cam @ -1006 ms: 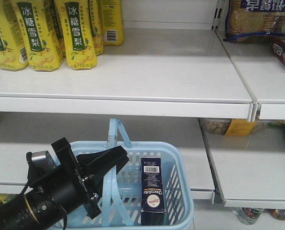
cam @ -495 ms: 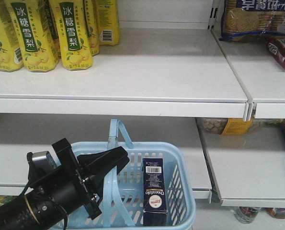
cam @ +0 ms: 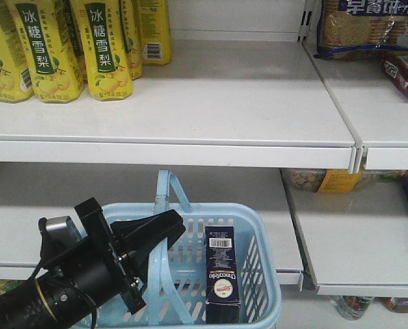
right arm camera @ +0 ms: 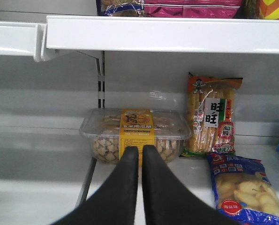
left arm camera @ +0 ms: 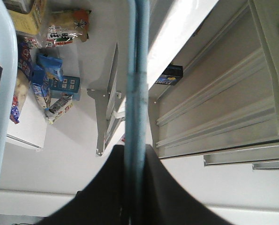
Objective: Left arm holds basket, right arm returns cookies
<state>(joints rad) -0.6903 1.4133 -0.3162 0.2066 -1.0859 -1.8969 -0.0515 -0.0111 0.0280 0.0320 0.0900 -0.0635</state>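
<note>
White shop shelves (cam: 224, 103) fill the wall, with yellow bottles (cam: 101, 48) standing on the upper one at the left. In front of the lower shelf is a light blue basket (cam: 264, 260). One of its handles (cam: 164, 199) is pinched between the left fingers (cam: 145, 236), which close on it from both sides. A dark box of cookies (cam: 222, 274) stands upright inside the basket, towards its right side, barcode at the top. Over at the neighbouring shelf, the right fingers (right arm camera: 123, 187) are pressed together with nothing between them, pointing at a clear tub of snacks (right arm camera: 106, 136).
</note>
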